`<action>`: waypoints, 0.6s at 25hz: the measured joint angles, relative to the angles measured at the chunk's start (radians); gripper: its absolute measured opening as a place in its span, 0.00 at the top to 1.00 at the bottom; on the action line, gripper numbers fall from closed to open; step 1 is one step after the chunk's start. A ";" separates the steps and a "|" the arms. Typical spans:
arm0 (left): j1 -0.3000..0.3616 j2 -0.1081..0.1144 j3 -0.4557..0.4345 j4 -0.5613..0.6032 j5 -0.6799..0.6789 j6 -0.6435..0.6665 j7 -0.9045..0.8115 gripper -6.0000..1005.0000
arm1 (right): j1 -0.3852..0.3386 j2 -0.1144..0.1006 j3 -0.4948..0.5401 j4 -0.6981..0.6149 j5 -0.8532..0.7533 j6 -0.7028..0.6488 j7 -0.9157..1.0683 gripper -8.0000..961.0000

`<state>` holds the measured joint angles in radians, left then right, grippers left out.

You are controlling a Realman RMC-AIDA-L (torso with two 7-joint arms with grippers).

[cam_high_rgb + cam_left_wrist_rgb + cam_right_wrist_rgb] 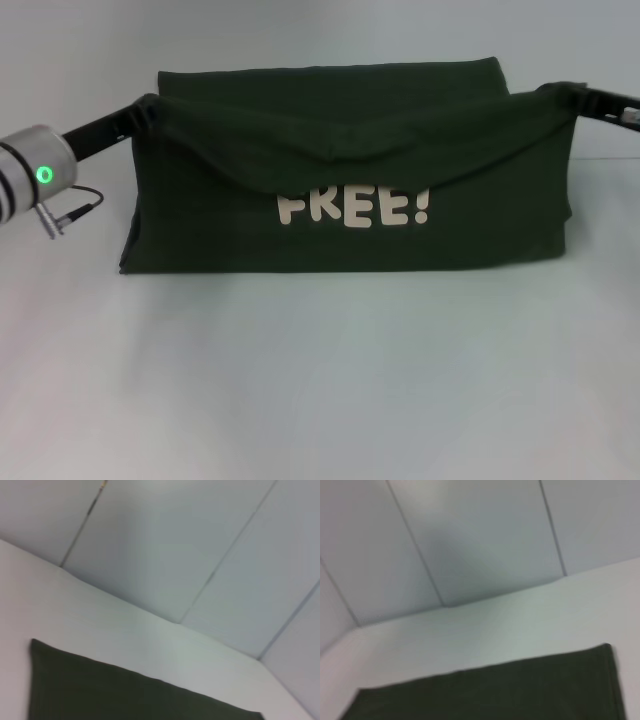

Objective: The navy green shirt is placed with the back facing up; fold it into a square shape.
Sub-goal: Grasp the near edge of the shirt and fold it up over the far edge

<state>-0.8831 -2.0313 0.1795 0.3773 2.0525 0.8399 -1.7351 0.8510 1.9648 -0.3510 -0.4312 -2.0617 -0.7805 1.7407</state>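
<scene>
Across the middle of the white worktop (320, 400) lies the shirt (350, 215), dark green and wide. Its lower part rests flat on the worktop, and white letters that read "FREE!" (355, 208) show on it. A layer in front of its top edge is lifted off the worktop at both ends and sags down in the middle, so a loose flap hangs just above the letters and hides their tops. The left gripper (148, 108) is at the left end of this layer, where the cloth bunches around its black tip. The right gripper (560, 96) is at the right end of this layer, and the cloth bunches there too. Both ends hang from these tips, so each gripper seems to be pinching the cloth, but the fingers are hidden under it. The left arm reaches in from the left side, with a grey cuff (35, 170) that has a green light (44, 174) on it and a thin cable below. Each wrist view shows a flat green piece of shirt on the worktop, with a pale panelled wall (200, 540) behind it.
</scene>
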 joint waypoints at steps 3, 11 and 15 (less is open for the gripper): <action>-0.015 -0.022 0.000 -0.020 -0.026 -0.083 0.045 0.96 | 0.031 0.018 -0.047 0.031 0.001 0.114 -0.010 0.96; -0.042 -0.069 0.004 -0.042 -0.050 -0.205 0.123 0.96 | 0.067 0.061 -0.129 0.058 0.002 0.305 -0.011 0.92; -0.045 -0.080 0.004 -0.043 -0.094 -0.290 0.122 0.96 | 0.070 0.063 -0.140 0.058 0.002 0.337 -0.010 0.79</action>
<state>-0.9278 -2.1109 0.1834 0.3343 1.9584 0.5499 -1.6130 0.9211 2.0277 -0.4911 -0.3735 -2.0602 -0.4433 1.7308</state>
